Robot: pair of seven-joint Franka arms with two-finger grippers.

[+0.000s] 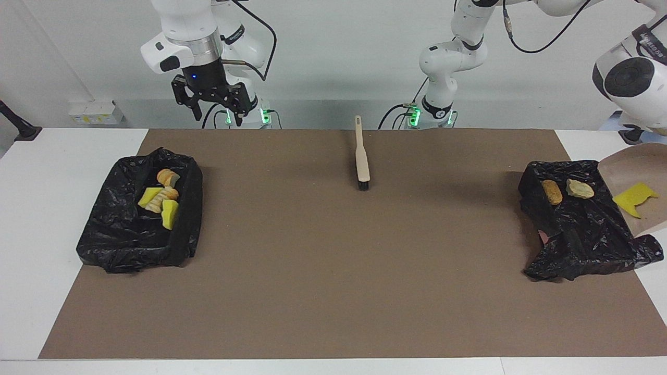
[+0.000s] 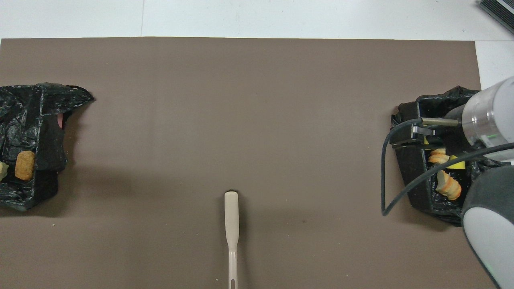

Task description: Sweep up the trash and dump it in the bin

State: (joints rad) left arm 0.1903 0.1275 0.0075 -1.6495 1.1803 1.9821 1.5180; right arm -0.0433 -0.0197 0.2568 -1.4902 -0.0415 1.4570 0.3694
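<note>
Dustpan (image 1: 633, 169) tilted over bin (image 1: 583, 229), yellow sponge (image 1: 634, 198) stuck on it, could miss bin. Left hand offscreen, clenched. Right hand (image 1: 212, 107) released, waiting.

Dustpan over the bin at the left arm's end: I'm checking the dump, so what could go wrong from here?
1. The yellow sponge chunk sits on the tilted dustpan, while two bread pieces lie in the bin. It may stick, or slide off past the rim.
2. The dustpan's lip is at the bin's loose bag edge and might snag it.
</note>
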